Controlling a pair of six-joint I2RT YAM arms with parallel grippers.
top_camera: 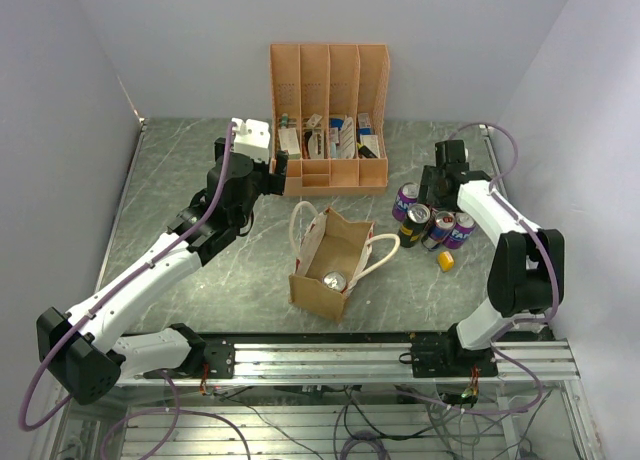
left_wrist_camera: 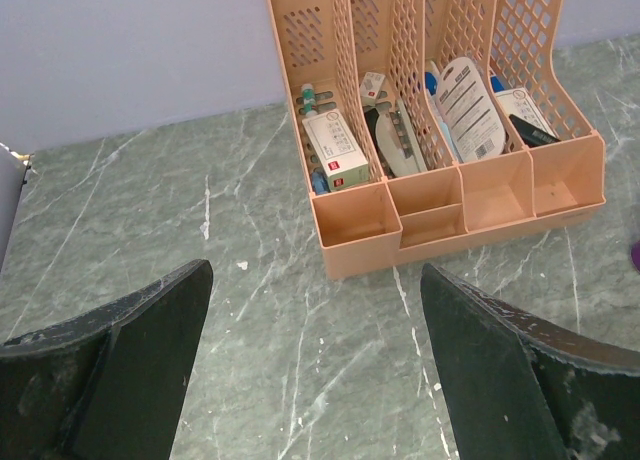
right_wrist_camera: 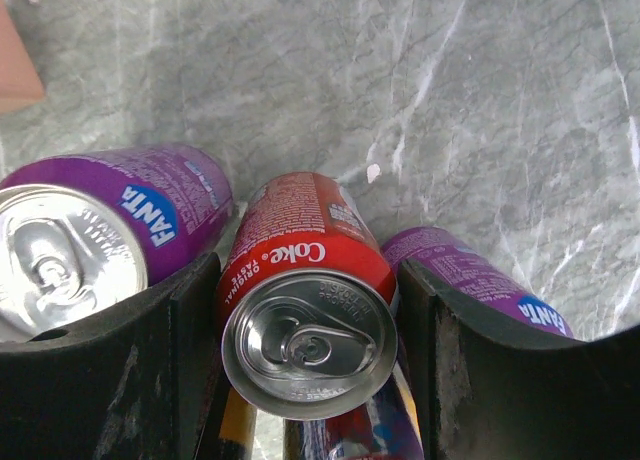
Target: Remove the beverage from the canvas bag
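One silver-topped can (top_camera: 333, 280) upright inside the canvas bag (top_camera: 312, 298), standing open on the counter (top_camera: 180, 160) by the middle of its near edge, rope handles flopped outward. Toward the right edge, right jaws close on either side of an upright Coke can (right_wrist_camera: 300, 230) among purple Fanta cans (right_wrist_camera: 150, 210); squeezing or merely flanking, cannot tell. Toward the far-left corner, left jaws spread wide, holding nothing, above bare counter before the orange file organizer (left_wrist_camera: 450, 210).
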